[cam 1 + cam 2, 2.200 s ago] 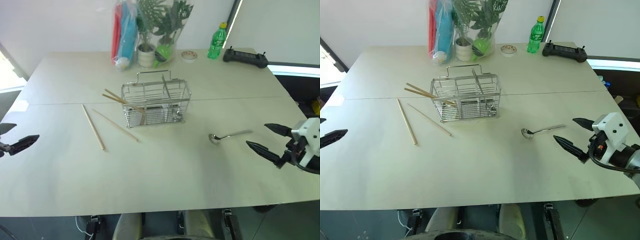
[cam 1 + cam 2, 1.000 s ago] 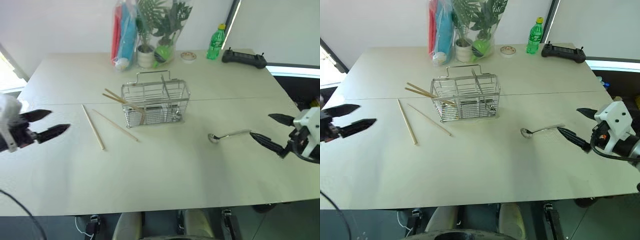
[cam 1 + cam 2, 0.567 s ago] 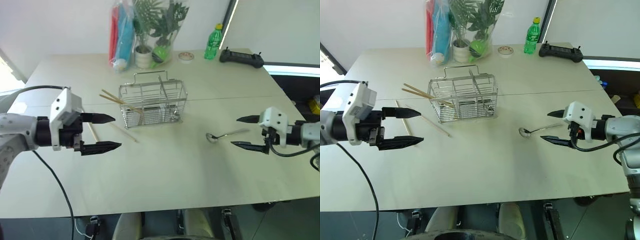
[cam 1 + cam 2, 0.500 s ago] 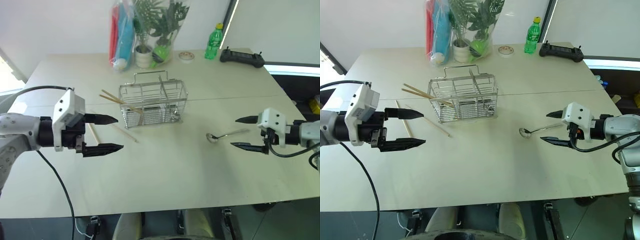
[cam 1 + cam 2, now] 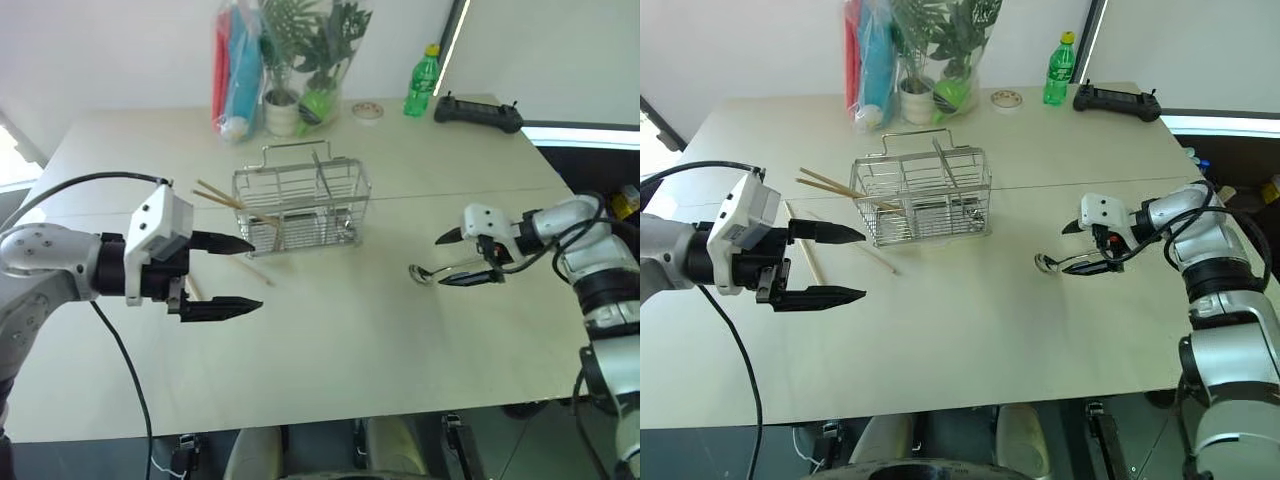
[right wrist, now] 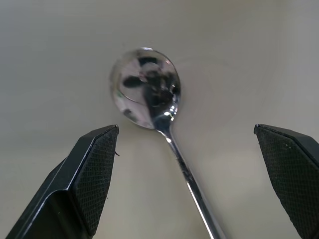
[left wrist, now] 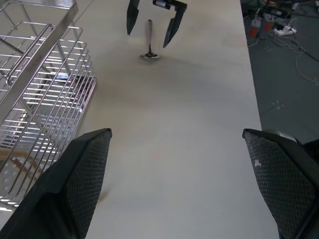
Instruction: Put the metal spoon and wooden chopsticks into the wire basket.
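Right gripper (image 5: 460, 257) moved in from table edge, now straddling spoon (image 5: 428, 272) handle, fingers spread wide, not touching. Spoon flat on table (image 5: 350, 340), right of basket (image 5: 300, 205), unmoved. Left gripper (image 5: 242, 273) swung in from left side, now hovering just left-front of basket, fingers apart, empty. Two chopsticks (image 5: 225, 197) leaning through basket's left wall; others on table partly behind left gripper. Basket unmoved.
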Robot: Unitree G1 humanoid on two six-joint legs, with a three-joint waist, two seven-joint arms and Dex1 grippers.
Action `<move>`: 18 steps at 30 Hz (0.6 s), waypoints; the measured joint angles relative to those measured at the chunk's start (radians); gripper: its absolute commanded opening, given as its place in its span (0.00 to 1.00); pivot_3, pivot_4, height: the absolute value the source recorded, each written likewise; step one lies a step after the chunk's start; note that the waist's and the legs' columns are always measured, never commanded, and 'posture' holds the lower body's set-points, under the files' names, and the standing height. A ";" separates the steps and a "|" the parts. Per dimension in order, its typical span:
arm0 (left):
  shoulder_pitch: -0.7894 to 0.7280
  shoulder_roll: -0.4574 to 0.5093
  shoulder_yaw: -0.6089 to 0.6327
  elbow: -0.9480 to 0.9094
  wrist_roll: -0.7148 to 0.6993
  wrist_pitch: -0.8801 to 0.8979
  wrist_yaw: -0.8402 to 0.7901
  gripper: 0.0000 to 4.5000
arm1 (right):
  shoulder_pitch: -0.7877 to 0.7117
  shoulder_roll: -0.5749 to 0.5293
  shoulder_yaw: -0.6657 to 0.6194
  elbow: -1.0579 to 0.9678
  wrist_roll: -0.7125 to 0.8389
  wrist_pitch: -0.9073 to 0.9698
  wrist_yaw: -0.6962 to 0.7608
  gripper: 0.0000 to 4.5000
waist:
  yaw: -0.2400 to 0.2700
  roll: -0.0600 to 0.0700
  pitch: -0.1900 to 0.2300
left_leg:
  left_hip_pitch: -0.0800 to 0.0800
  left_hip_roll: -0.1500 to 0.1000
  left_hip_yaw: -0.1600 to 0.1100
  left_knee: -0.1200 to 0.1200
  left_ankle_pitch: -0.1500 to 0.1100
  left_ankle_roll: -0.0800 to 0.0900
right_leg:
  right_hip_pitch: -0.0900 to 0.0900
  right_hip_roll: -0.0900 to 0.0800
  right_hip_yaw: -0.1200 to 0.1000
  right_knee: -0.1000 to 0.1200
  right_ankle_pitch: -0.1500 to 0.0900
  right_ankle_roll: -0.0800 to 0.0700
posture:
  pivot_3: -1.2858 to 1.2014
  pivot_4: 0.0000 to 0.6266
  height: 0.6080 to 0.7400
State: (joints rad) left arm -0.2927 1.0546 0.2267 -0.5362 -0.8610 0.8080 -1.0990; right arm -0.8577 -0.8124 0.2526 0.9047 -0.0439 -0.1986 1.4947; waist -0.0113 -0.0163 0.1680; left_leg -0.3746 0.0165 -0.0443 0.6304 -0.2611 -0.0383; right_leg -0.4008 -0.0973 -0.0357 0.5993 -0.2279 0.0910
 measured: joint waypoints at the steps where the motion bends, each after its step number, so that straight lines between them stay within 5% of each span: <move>1: 0.003 0.000 0.002 -0.004 -0.003 0.003 0.004 0.99 | -0.007 0.005 0.002 0.019 -0.008 -0.009 0.000 1.00 | 0.000 0.000 0.000 | 0.000 0.000 0.000 0.000 0.000 0.000 | 0.000 0.000 0.000 0.000 0.000 0.000 | 0.52 0.24 0.72; 9: 0.006 0.006 0.033 -0.036 -0.053 0.031 0.041 0.99 | -0.061 0.036 0.012 0.182 -0.072 -0.070 -0.019 1.00 | -0.006 0.000 0.001 | 0.002 0.000 0.001 0.000 0.000 0.000 | 0.001 0.000 0.002 0.002 0.000 0.000 | 0.52 0.24 0.72; 12: 0.005 0.007 0.034 -0.037 -0.064 0.033 0.052 1.00 | -0.073 0.043 0.012 0.199 -0.081 -0.073 -0.020 0.82 | -0.006 -0.001 0.000 | 0.002 0.000 0.001 0.001 0.000 -0.001 | 0.001 0.000 0.002 0.002 0.000 0.000 | 0.52 0.24 0.72; 18: -0.022 0.008 0.034 -0.036 -0.076 0.035 0.060 1.00 | -0.075 0.046 0.009 0.201 -0.091 -0.075 -0.018 0.14 | -0.006 -0.001 0.000 | 0.003 0.000 0.001 0.001 0.001 -0.001 | 0.002 0.001 0.003 0.002 0.000 0.000 | 0.52 0.24 0.72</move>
State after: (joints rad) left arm -0.3143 1.0623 0.2603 -0.5727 -0.9367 0.8432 -1.0386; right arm -0.9326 -0.7668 0.2614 1.1056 -0.1347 -0.2734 1.4766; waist -0.0176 -0.0170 0.1684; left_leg -0.3721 0.0163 -0.0437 0.6314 -0.2605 -0.0394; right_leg -0.3991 -0.0966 -0.0327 0.6014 -0.2276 0.0911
